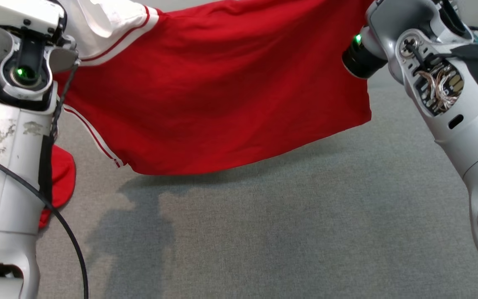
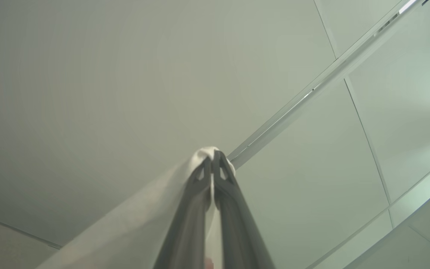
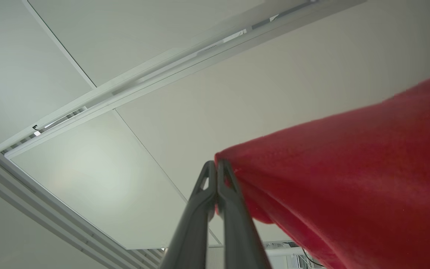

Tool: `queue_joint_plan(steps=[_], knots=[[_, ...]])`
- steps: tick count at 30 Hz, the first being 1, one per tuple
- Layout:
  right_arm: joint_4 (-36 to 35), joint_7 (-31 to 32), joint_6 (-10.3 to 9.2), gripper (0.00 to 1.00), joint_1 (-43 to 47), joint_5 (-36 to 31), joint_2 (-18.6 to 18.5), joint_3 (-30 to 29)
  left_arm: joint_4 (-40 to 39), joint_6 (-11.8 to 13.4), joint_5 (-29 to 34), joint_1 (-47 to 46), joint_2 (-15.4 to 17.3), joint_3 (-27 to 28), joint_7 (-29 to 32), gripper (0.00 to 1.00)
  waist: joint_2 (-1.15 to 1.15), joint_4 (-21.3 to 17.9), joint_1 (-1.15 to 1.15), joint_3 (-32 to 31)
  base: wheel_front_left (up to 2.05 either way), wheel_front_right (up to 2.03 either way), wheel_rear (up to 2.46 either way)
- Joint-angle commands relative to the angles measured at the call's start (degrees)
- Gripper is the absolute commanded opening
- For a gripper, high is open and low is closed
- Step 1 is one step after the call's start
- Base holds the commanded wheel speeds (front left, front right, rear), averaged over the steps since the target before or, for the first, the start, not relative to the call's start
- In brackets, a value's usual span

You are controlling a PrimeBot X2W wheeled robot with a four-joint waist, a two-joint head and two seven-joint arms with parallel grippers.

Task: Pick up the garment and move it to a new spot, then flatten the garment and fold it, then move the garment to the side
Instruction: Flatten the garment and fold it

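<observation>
- Red jersey (image 1: 222, 91) with a white sleeve (image 1: 110, 25) and red-and-white striped trim hangs stretched in the air between the two sets of jaws. Its lower hem sags clear above the grey carpeted surface (image 1: 284, 232).
- Left gripper (image 2: 212, 158): the jaws are pressed together at the tips, pinching a bunch of white cloth. The cloth bulges just past the tips and drapes down on their left side in the left wrist view.
- Right gripper (image 3: 217, 168): the jaws are closed tip to tip on a red edge of the jersey. In the right wrist view the cloth spreads away to the right of the tips and falls below them.
- Both pairs of fingers point up toward pale ceiling panels (image 2: 88, 74), and a ceiling rail (image 2: 312, 86) runs diagonally beyond the left jaws.
- In the head view the left forearm (image 1: 10, 145) stands at the white-sleeve end and the right forearm (image 1: 442, 91) at the plain red end.
- A loose red fold (image 1: 62, 178) hangs lower, just beside the left forearm.
- A soft shadow (image 1: 139, 216) lies on the grey surface under the jersey.
</observation>
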Motion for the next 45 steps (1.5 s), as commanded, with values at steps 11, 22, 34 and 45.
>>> queue_joint_plan(steps=[11, 22, 34, 45], knots=[[0.6, -5.4, 0.12, 0.0, -20.4, 12.6, -1.7, 4.1, 5.3, 2.5, 4.1, -23.6, -0.7, -2.0, 1.0, 0.0, 0.0, 0.5, 0.0, 22.0, 0.0, 0.0, 0.0], [-9.8, -6.8, 0.11, 0.0, -35.4, -1.0, -9.1, -4.9, 12.2, -13.0, 8.2, -46.2, -4.7, -0.2, -15.9, 0.0, 0.0, 1.6, 0.0, 34.1, 0.0, 0.0, 0.0], [-20.7, -4.6, 0.12, 0.0, -13.3, -18.8, -7.5, -19.1, 18.7, -17.6, 17.0, -37.0, -7.1, -5.6, -17.0, 0.0, 0.0, 4.1, 0.0, 39.7, 0.0, 0.0, 0.0], [-15.1, 0.4, 0.12, 0.0, -1.2, -21.1, -5.8, -23.0, 19.9, -17.4, 11.2, -23.1, -5.8, -9.1, -13.8, 0.0, 0.0, 5.6, 0.0, 34.2, 0.0, 0.0, 0.0]])
